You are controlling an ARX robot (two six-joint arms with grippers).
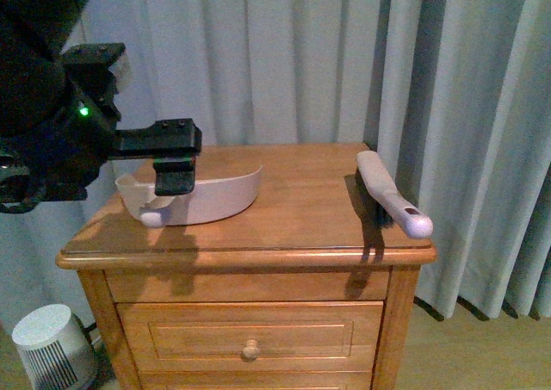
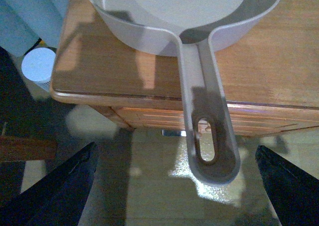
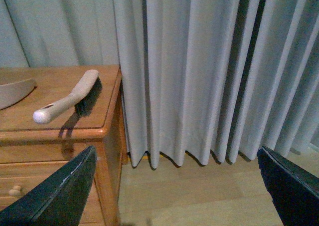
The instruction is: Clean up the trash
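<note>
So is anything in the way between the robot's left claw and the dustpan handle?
No, nothing visible. The left gripper hangs open, and the dustpan handle pokes out past the nightstand edge, lined up with the gap between its jaws. No trash shows in any view.

One dustpan (image 1: 219, 196), one brush (image 1: 392, 196), one nightstand (image 1: 293, 226), one white floor fan (image 1: 52, 347).

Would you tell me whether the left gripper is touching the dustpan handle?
Apart. The left wrist view shows floor between the dustpan handle and each finger of the open left gripper.
</note>
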